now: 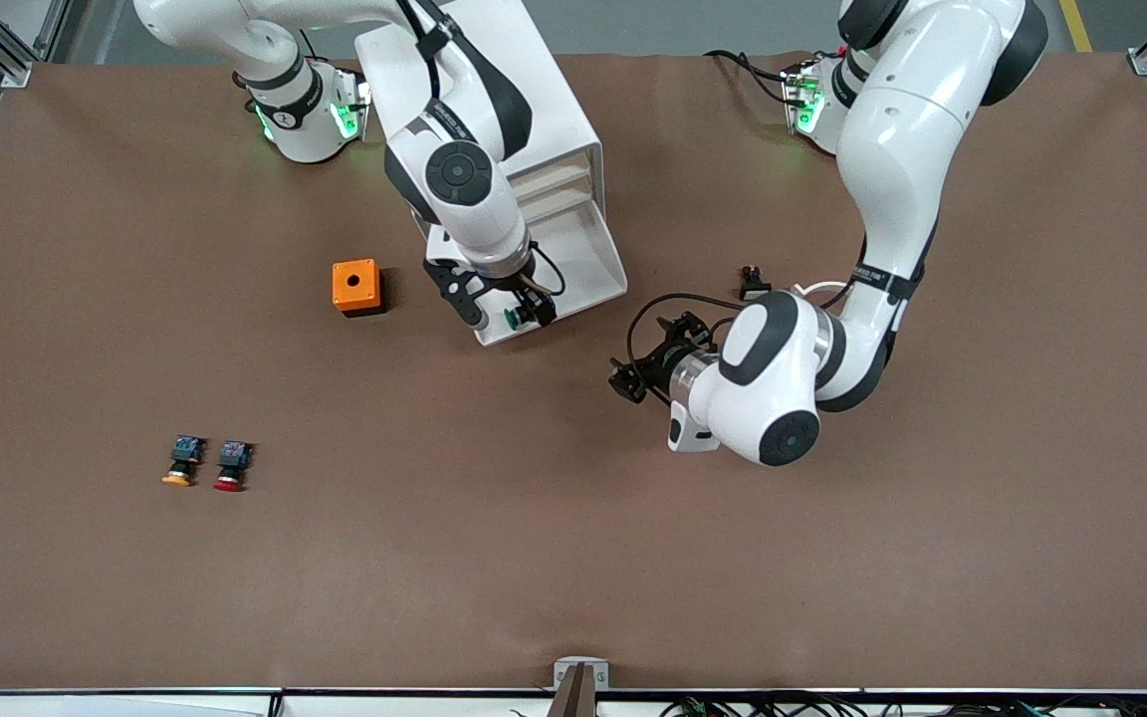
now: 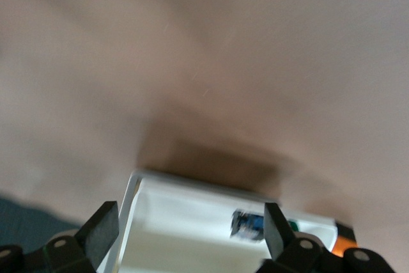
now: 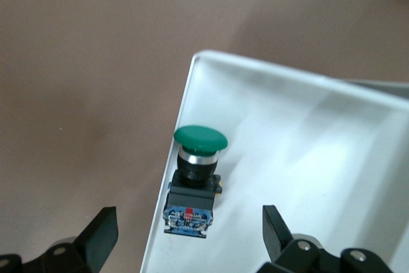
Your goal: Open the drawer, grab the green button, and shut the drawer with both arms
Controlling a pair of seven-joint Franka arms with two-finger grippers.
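The white cabinet [image 1: 534, 119] stands near the arms' bases. Its lowest drawer [image 1: 583, 261] is pulled out toward the front camera. The green-capped button [image 1: 512, 319] lies on its side in the drawer's front corner. My right gripper [image 1: 502, 309] hangs open just above the button. In the right wrist view the button [image 3: 195, 177] lies in the drawer [image 3: 307, 158] close to my open right gripper [image 3: 188, 231]. My left gripper [image 1: 645, 363] is open and empty over the table beside the drawer. In the left wrist view my left gripper [image 2: 190, 231] faces the drawer [image 2: 185, 215] and the blurred button [image 2: 249, 225].
An orange box with a round hole [image 1: 355, 287] sits beside the drawer toward the right arm's end. An orange-capped button [image 1: 180, 463] and a red-capped button [image 1: 232, 466] lie nearer the front camera. A small black part [image 1: 753, 284] lies by the left arm.
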